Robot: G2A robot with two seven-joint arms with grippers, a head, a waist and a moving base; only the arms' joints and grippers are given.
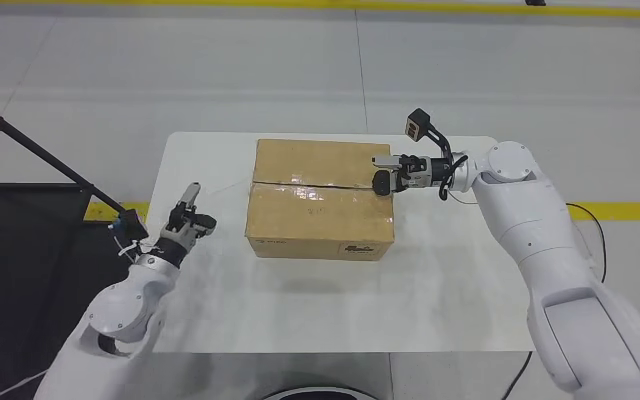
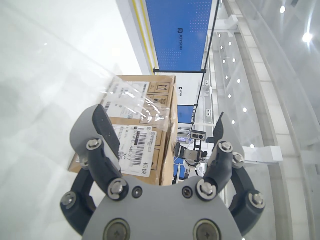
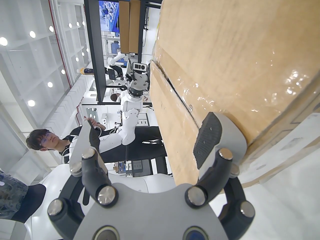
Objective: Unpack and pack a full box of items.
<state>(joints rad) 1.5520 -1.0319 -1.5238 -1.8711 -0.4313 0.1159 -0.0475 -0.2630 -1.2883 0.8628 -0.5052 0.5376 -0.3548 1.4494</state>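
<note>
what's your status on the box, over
Left hand open, short of the box. Right hand open at its other end, by the seam. Box shut, seam taped.

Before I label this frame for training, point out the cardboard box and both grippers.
cardboard box (image 1: 318, 208), top view, on its near top flap.
left gripper (image 1: 198, 207), top view, midway between its open fingertips.
right gripper (image 1: 381, 172), top view, midway between its fingertips, at the box's edge.

The brown rectangular cardboard box (image 1: 320, 205) lies flat, flaps closed; clear tape (image 1: 300, 184) runs along its centre seam; white labels (image 2: 136, 148) on one end; mid white table (image 1: 300, 310).
</note>
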